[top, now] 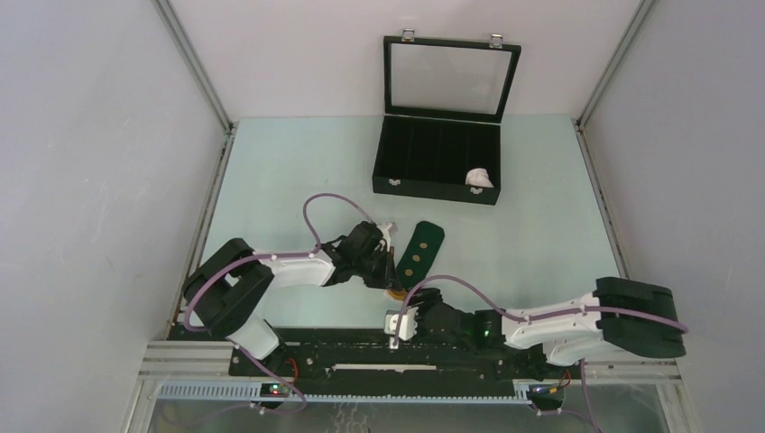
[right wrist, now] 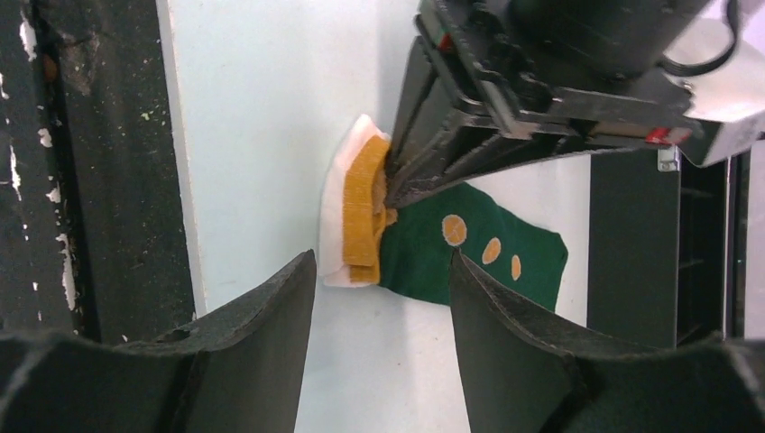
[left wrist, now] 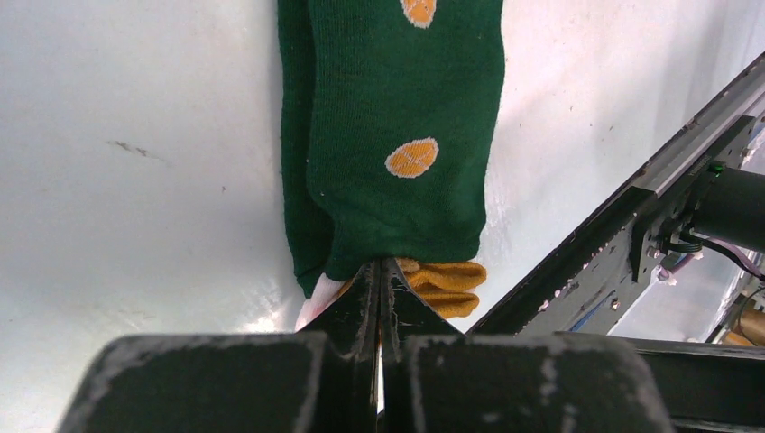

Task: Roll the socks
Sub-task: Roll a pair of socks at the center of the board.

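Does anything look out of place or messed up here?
Nothing spilled or damaged. The green sock is bunched at its orange end, where the left gripper pinches it; the rest lies flat, unrolled. A white bundle sits in the open black box.

A pale green worktop (top: 541,225) carries a black case (top: 424,158) at its far edge, right of the middle. The case stands open, its glass-paned lid (top: 451,77) tilted up against the white back wall (top: 298,63). Dividers split the inside into narrow compartments.

arms (top: 293,269): white links, black joints | cables (top: 306,215): purple | right claw (right wrist: 381,263): black
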You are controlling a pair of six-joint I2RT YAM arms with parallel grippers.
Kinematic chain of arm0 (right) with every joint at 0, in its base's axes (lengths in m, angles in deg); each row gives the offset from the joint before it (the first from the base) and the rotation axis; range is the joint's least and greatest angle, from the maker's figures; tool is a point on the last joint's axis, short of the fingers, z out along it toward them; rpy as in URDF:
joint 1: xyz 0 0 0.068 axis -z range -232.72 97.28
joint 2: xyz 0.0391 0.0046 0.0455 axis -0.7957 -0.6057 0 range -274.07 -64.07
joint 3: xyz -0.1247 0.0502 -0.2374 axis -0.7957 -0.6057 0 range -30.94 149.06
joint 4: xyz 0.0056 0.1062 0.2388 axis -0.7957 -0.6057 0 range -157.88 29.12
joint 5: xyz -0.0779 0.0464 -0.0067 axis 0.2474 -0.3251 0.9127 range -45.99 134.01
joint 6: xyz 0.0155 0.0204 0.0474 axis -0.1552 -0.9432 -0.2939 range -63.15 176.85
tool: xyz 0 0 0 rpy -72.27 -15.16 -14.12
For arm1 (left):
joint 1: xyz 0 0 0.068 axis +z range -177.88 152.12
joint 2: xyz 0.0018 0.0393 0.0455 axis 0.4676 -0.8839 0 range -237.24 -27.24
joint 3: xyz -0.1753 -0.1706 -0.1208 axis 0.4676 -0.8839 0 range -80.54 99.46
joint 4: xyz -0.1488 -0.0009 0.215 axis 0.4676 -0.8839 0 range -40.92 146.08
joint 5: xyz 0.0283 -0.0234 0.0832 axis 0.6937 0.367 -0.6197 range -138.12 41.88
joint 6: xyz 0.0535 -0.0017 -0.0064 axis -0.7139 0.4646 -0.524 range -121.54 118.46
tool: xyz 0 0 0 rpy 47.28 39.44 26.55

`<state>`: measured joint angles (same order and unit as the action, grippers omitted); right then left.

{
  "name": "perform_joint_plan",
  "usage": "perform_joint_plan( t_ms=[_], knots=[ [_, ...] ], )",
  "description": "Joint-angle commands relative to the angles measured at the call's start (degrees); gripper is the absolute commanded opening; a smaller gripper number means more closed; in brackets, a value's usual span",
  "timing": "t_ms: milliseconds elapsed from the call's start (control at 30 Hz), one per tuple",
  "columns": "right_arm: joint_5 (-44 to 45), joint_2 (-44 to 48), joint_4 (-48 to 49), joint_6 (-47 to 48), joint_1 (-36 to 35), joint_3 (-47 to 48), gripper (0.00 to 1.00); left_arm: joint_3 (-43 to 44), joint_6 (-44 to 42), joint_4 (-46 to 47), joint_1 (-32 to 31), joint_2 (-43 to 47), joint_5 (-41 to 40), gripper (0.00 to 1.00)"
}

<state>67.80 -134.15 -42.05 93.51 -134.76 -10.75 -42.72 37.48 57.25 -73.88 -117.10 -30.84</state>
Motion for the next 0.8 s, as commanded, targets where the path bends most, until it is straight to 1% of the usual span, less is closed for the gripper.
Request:
perform_joint_plan(
  t_ms=[0,200,333,433,633,767],
  knots=[
    [2.97,-4.68,8.51,3.82,-2.03,0.88,0.63,-2.49,-2.35,-2.03,-0.28,-2.61,-2.90,0.00],
    [3.97,-9.66,12.19,3.94,-3.57,0.91,0.62,-2.57,-2.62,-2.05,-0.32,-2.76,-2.64,0.00],
    [4.15,-12.41,13.17,3.78,-3.69,0.91,0.59,-2.58,-2.79,-2.05,-0.32,-2.77,-2.44,0.00],
    [4.43,-14.39,13.41,3.03,-3.61,0.91,0.58,-2.62,-2.83,-2.05,-0.28,-2.70,-2.51,0.00],
    [7.77,-19.35,13.57,2.14,-3.54,1.45,0.56,-2.76,-2.90,-2.05,-0.20,-2.69,-2.32,0.00],
    [8.58,-21.01,13.08,0.61,-3.45,1.61,0.55,-2.68,-2.98,-2.12,-0.20,-2.85,-2.14,0.00]
  ],
)
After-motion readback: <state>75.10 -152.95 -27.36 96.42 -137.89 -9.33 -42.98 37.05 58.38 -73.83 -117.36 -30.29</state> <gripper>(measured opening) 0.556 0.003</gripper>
